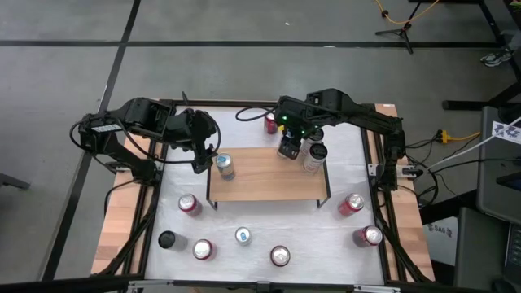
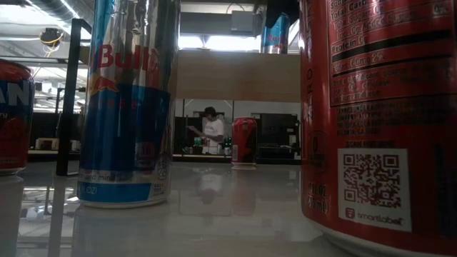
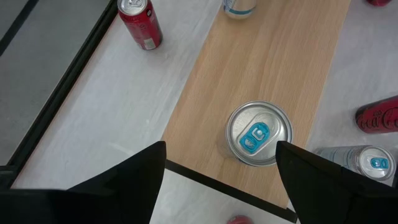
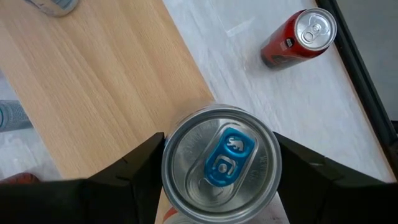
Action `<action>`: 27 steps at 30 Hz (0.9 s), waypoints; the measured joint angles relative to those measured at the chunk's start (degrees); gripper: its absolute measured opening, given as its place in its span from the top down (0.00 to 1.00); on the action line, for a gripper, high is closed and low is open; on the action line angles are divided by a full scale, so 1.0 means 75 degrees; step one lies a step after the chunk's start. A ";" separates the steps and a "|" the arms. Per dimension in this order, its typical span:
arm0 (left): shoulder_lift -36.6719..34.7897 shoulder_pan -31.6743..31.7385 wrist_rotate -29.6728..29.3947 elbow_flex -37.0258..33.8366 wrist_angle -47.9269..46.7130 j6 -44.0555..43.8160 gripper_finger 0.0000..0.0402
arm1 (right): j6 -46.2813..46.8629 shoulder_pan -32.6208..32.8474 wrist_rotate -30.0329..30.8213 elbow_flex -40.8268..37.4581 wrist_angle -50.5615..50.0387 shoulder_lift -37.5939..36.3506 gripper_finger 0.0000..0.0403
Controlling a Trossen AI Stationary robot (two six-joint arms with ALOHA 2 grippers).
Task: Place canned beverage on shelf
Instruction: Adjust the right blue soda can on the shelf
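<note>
Cans are the load here, and we are reading several of them at the shelf (image 1: 269,175), which stands mid-bench. The right gripper (image 4: 217,163) is hanging over the shelf's far right corner with its jaws closed around a silver can (image 4: 219,163); in the wrist view each finger is flanking the rim, so we are judging this can held from above for lowering onto the board. Whether its base is already touching the wood we cannot tell. The left gripper (image 3: 219,163) is hovering above the shelf's left end, jaws spread wide and empty, straddling a blue-tabbed can (image 3: 259,133) that is standing upright on the board. Spare cans are waiting on the bench (image 1: 244,216) around the shelf.
</note>
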 joint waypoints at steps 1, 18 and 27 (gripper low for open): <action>0.0000 0.0001 0.0001 0.0000 0.0000 -0.0001 0.26 | 0.0000 0.0000 0.0000 0.0000 0.0000 -0.0001 0.40; 0.0000 0.0000 0.0003 0.0000 0.0000 -0.0026 0.26 | -0.0028 -0.0003 -0.0203 0.0000 0.0011 0.0209 0.40; 0.0000 0.0003 0.0003 0.0000 0.0000 -0.0026 0.26 | -0.0015 -0.0009 -0.0119 0.0000 -0.0003 0.0206 0.40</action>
